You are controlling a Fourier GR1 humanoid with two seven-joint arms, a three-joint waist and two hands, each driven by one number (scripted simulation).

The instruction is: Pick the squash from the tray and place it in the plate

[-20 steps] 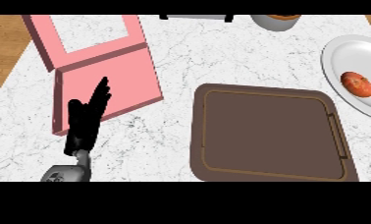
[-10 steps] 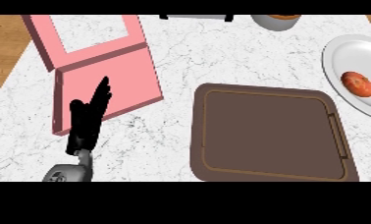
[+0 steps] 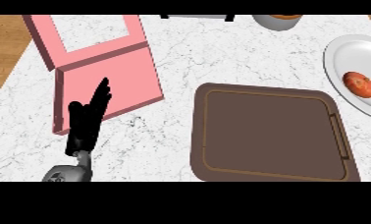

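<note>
The brown tray [image 3: 274,137] sat on the marble counter [image 3: 210,56], and I take it as my landmark: the squash [image 3: 357,83], orange-red, lay on the white plate [image 3: 338,63] up and to the right of it, at the view's edge. My left hand [image 3: 87,120] rested well to the tray's left, fingers straight and close together, holding nothing, over the near edge of a pink open box [image 3: 109,78]. A grey bowl [image 3: 278,20] showed beyond the tray's far side

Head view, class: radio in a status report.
Left hand open, resting over pink box; right hand unseen. Squash on plate. Brown tray holds nothing.
</note>
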